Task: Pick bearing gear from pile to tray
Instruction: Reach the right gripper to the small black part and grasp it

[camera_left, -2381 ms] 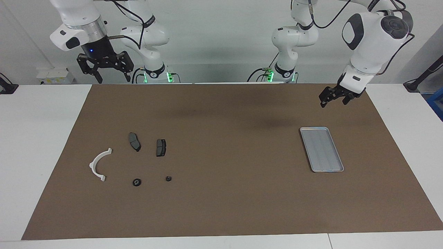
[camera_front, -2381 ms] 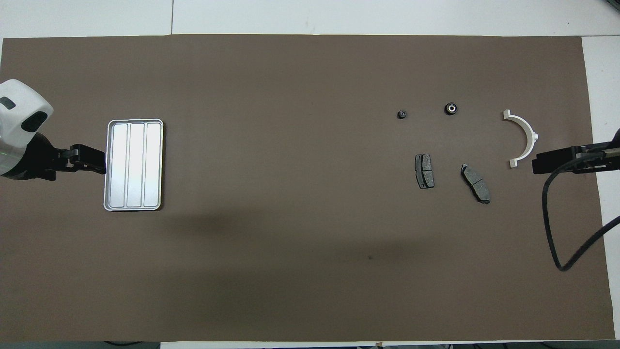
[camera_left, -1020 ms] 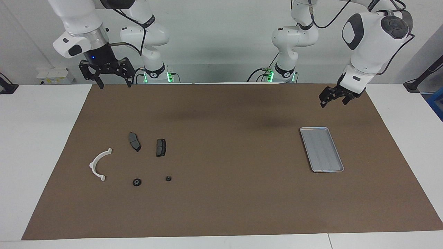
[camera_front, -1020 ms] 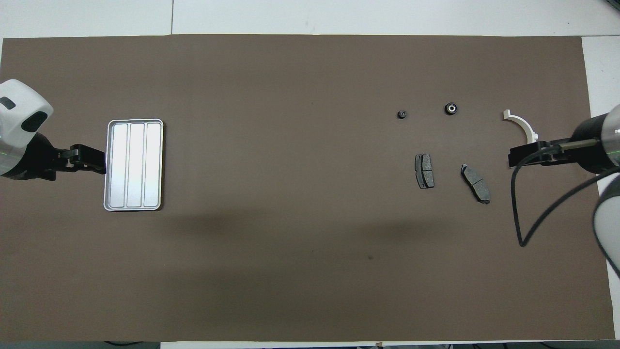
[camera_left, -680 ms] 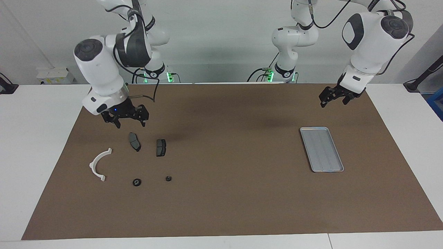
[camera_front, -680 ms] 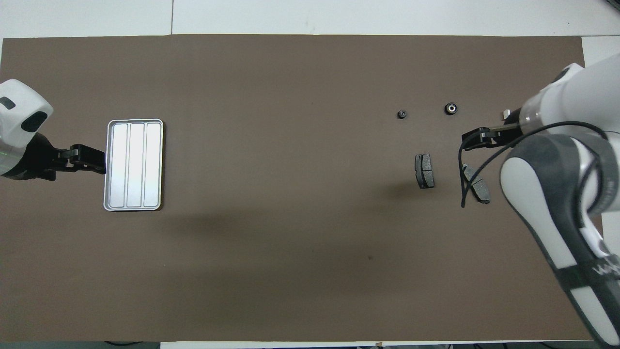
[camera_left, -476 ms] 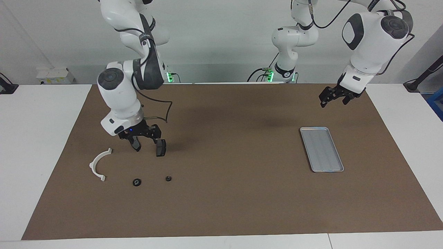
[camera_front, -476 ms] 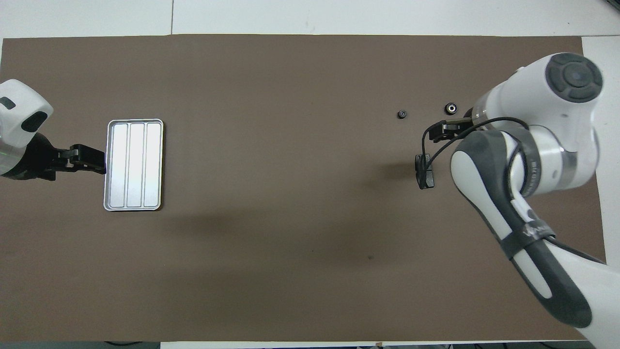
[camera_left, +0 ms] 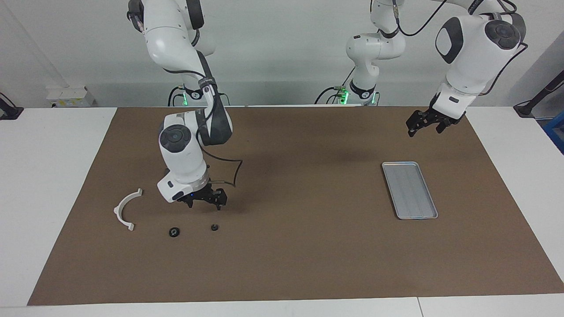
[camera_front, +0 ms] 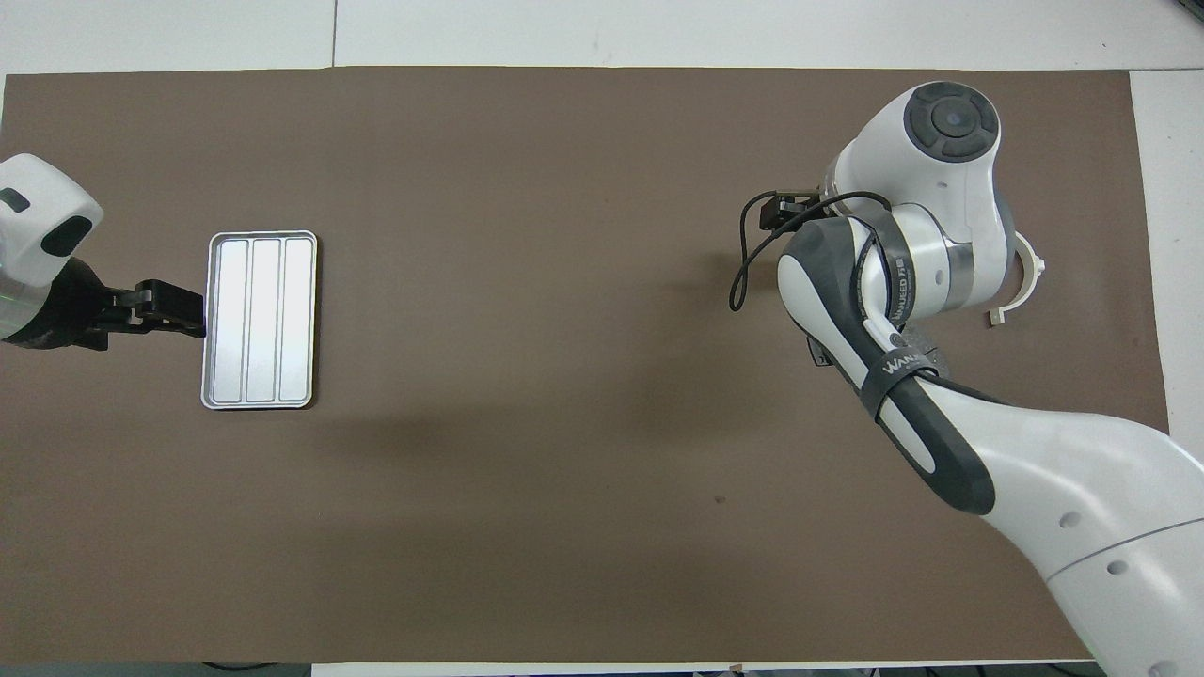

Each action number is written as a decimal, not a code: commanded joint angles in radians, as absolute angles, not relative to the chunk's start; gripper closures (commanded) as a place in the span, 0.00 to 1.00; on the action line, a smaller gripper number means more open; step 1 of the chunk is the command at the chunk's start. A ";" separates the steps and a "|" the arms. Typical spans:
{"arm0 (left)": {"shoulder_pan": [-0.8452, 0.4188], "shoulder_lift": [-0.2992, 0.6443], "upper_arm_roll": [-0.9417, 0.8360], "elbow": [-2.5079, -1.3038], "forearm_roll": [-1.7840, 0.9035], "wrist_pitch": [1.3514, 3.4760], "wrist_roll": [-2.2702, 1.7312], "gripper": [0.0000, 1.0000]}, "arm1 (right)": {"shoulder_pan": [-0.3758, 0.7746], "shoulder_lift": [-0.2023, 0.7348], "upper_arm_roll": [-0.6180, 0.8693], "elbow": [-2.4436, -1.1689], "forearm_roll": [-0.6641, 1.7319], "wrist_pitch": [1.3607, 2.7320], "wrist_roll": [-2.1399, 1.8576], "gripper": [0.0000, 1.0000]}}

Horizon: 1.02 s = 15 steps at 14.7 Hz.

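The pile lies toward the right arm's end of the mat. It holds a white curved arc [camera_left: 125,208] and two small black round pieces, a larger one [camera_left: 174,231] and a smaller one [camera_left: 214,227]. My right arm hides the brake pads in the facing view. My right gripper [camera_left: 205,204] is open and empty. It hangs low over the smaller black piece, with a gap between them. In the overhead view this gripper [camera_front: 780,212] covers both round pieces, and only part of the arc [camera_front: 1032,274] shows. The silver ribbed tray [camera_left: 410,189] lies empty. My left gripper [camera_left: 424,127] is open and waits over the mat beside the tray [camera_front: 260,321].
A brown mat [camera_left: 291,255] covers the white table [camera_left: 35,185]. Between the pile and the tray there is only bare mat. My right arm's elbow and cable [camera_left: 229,174] hang over the spot where the brake pads lie.
My right arm has swung down from high over its end of the mat, across the brake pads, to low over the smaller black piece. The left arm, the tray and the parts have not moved.
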<state>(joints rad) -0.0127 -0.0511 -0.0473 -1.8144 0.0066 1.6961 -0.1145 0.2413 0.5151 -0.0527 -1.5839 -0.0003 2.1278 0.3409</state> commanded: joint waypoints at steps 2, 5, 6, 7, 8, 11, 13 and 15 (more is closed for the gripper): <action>-0.012 -0.078 -0.046 -1.839 -0.008 1.713 -0.109 0.00 | 0.236 0.641 -0.049 -1.462 -0.003 2.101 0.406 0.00; -0.012 -0.078 -0.046 -1.839 -0.008 1.713 -0.109 0.00 | 0.253 0.684 -0.049 -1.434 -0.011 2.114 0.452 0.00; -0.012 -0.078 -0.046 -1.839 -0.008 1.713 -0.109 0.00 | 0.253 0.686 -0.049 -1.431 -0.012 2.112 0.453 0.00; -0.012 -0.078 -0.046 -1.839 -0.008 1.713 -0.109 0.00 | 0.253 0.689 -0.049 -1.430 -0.012 2.114 0.456 0.00; -0.012 -0.078 -0.046 -1.839 -0.008 1.713 -0.109 0.00 | 0.255 0.707 -0.049 -1.410 -0.012 2.114 0.456 0.00; -0.012 -0.078 -0.046 -1.839 -0.008 1.713 -0.109 0.00 | 0.253 0.729 -0.052 -1.384 -0.017 2.114 0.456 0.01; -0.012 -0.078 -0.046 -1.839 -0.008 1.713 -0.109 0.00 | 0.253 0.727 -0.051 -1.384 -0.012 2.118 0.456 0.03; -0.012 -0.078 -0.046 -1.839 -0.008 1.713 -0.109 0.00 | 0.253 0.724 -0.051 -1.393 -0.009 2.143 0.457 0.12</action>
